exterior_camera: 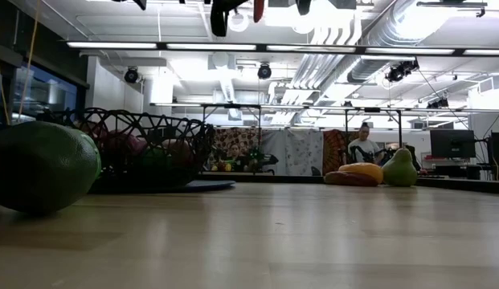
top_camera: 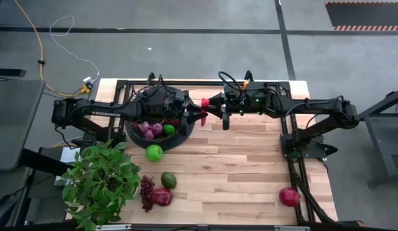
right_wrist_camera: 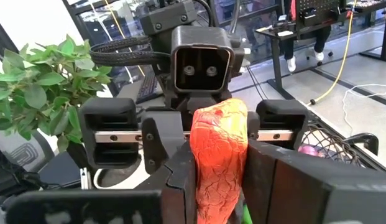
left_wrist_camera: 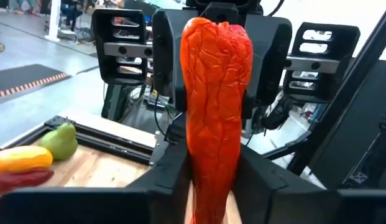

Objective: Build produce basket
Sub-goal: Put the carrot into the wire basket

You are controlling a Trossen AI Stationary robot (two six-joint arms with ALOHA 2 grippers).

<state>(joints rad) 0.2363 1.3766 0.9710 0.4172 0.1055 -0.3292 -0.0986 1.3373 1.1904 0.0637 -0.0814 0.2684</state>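
above the table's far edge, beside the basket [top_camera: 161,128]: red chili [top_camera: 204,102] held between both grippers, long axis running up and down. left gripper [top_camera: 200,115] clamps it from one side, right gripper [top_camera: 213,101] from the other. basket lies just left of the chili, nearer the left arm.

We've got a wood table [top_camera: 237,173] holding the basket [top_camera: 159,137], plant [top_camera: 99,183], apple [top_camera: 154,153], avocado [top_camera: 168,180], grapes [top_camera: 147,192], and two pomegranates [top_camera: 289,196].

A green fruit [exterior_camera: 42,166] lies beside the basket [exterior_camera: 145,148] holding produce [exterior_camera: 124,144].
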